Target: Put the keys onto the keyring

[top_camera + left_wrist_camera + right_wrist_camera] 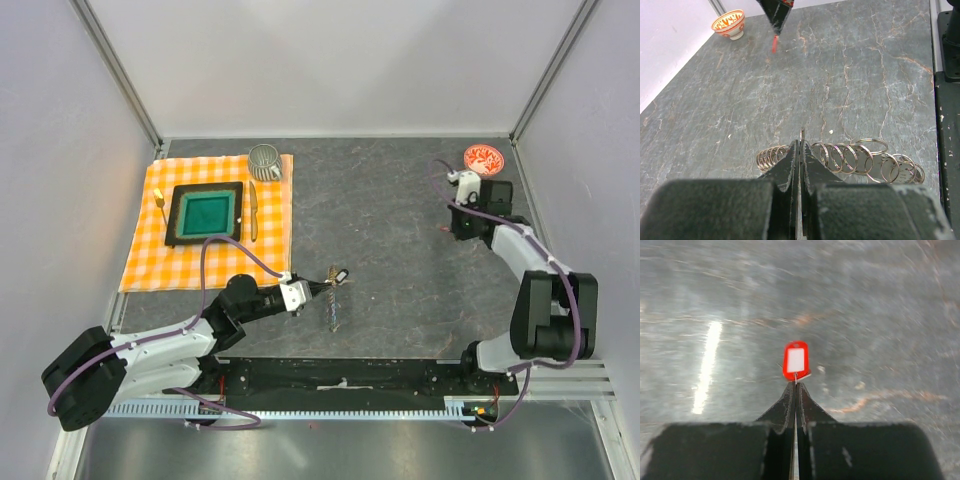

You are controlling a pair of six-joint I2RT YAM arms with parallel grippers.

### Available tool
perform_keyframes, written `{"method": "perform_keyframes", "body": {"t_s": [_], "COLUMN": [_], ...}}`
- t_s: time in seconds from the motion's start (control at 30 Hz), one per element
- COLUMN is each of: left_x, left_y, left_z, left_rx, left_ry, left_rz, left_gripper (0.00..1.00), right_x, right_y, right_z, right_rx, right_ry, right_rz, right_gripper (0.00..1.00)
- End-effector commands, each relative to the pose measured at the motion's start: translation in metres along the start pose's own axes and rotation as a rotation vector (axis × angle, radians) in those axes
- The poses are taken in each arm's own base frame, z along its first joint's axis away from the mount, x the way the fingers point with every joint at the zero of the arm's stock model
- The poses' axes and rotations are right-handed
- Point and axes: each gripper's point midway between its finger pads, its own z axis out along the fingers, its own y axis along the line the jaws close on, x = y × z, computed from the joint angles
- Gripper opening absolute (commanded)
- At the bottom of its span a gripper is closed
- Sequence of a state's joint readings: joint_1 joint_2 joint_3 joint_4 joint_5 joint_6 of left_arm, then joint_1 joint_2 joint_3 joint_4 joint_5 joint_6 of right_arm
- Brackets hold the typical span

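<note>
The right gripper has its fingers pressed flat together on the small wire loop of a red key tag. The tag stands just past the tips, its white label facing the wrist camera. Whether a key hangs behind it cannot be told. The tag is held above the grey stone-patterned table, well apart from the other arm.

The left gripper is also closed, pinching a thin metal piece seen edge-on. It could be a ring or a key blade; the view does not settle it. Just below and beyond its tips lies the keyring, a chain of linked silvery split rings stretched across the table. In the top view, tagged keys, one yellowish and one black-and-white, sit at the left fingertips at the far end of that chain.

The step in hand looks like fetching the red-tagged piece to the ring, with the left arm anchoring the chain. The next move calls for the right arm to cross toward the left gripper and rise. It must then line the tag's little loop up with a split in one ring, with both grips kept firm. The patterned bowl in the far corner plays no part.
</note>
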State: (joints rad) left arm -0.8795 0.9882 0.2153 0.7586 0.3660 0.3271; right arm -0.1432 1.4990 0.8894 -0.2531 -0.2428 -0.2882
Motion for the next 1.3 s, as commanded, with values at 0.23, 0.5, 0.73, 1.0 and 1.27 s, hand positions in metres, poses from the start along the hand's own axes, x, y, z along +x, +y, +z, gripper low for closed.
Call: {"method": "perform_keyframes", "body": {"t_s": [0.23,0.5,0.73,1.0,1.27], "left_x": [-0.013,-0.019,-0.025,-0.045,-0.065], "left_y": [0.007,0.005,-0.002,-0.002,-0.003], "left_z": [0.009,0.009,0.009,0.006,0.014], "left_rx": [-0.005,0.01,0.061,0.076,0.134], "left_ry": [-0.037,-0.052,-0.065,-0.107,-0.136], "left_rz": [0.069,0.072,0.076,0.111,0.138], "left_gripper": [0.02,0.02,0.02,0.02,0.02], "right_x": [-0.04,-0.026,-0.015,-0.005,0.004], "right_y": [0.11,0.179,0.232,0.273,0.295], "right_z": [-0.066,-0.118,-0.155,-0.186,-0.204], "right_rx": [-0.2,-0.426,-0.613,-0.759,-0.841], "right_ry": [-0.166,-0.23,-0.345,-0.417,-0.45], "right_rz": [-0.242,-0.442,-0.595,-0.657,-0.714], "right_gripper": [0.0,0.01,0.01,0.0,0.0]}}
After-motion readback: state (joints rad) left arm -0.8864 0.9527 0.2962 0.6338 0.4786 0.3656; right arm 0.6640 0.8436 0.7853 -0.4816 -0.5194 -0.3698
